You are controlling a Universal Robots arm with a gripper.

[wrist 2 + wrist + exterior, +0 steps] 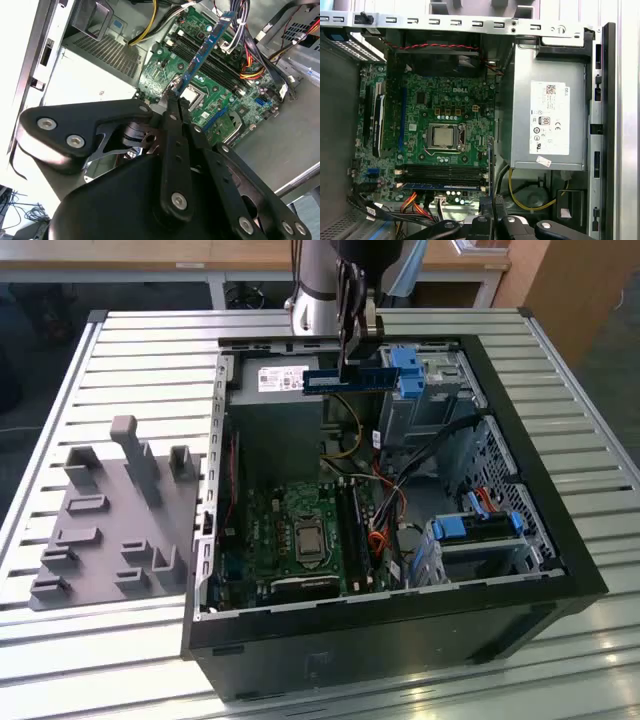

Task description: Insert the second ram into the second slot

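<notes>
Bright, even light glares off the slatted table.

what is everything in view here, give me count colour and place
computer case: one, black, lying open on the table
table: one, pale slatted metal, under everything
fixture plate: one, grey, on the exterior view's left of the case
motherboard: one, green, on the case floor
power supply: one, silver, beside the motherboard
drive brackets: at least two, light blue, on the exterior view's right inside the case
cables: several, yellow, red, orange, black, inside the case
second ram: one, blue, held above the case
gripper: one, black, shut on the second ram
arm: one, grey, above the case's far edge
</notes>
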